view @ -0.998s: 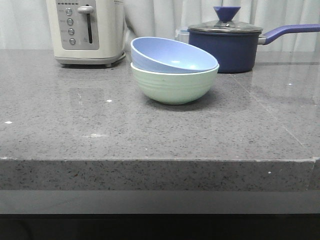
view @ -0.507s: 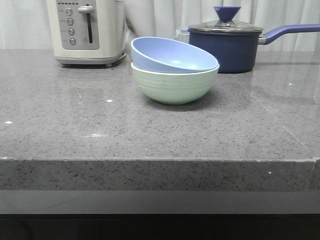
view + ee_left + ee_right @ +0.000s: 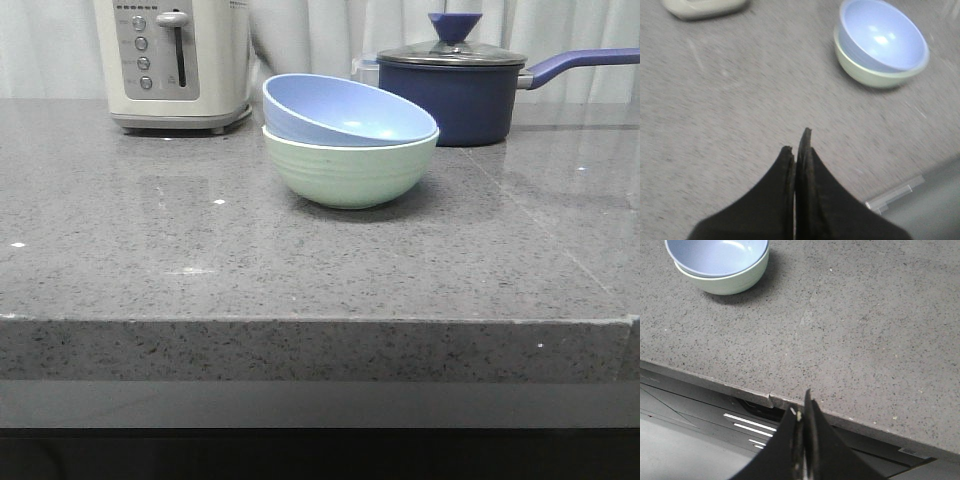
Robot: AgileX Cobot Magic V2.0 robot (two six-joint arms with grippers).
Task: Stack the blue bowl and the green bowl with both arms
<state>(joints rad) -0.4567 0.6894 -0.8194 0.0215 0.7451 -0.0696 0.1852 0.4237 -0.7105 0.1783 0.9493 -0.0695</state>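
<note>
The blue bowl [image 3: 345,112] sits tilted inside the green bowl [image 3: 350,173] on the grey counter, near the back middle. Both bowls show in the left wrist view, blue [image 3: 881,35] inside green [image 3: 875,76], and in the right wrist view, blue [image 3: 715,255] inside green [image 3: 730,282]. My left gripper [image 3: 796,145] is shut and empty, above bare counter well away from the bowls. My right gripper [image 3: 801,407] is shut and empty, over the counter's front edge, far from the bowls. Neither arm shows in the front view.
A white toaster [image 3: 172,62] stands at the back left. A dark navy lidded saucepan [image 3: 455,85] with a long handle stands just behind the bowls to the right. The counter's front edge [image 3: 320,322] runs across the foreground.
</note>
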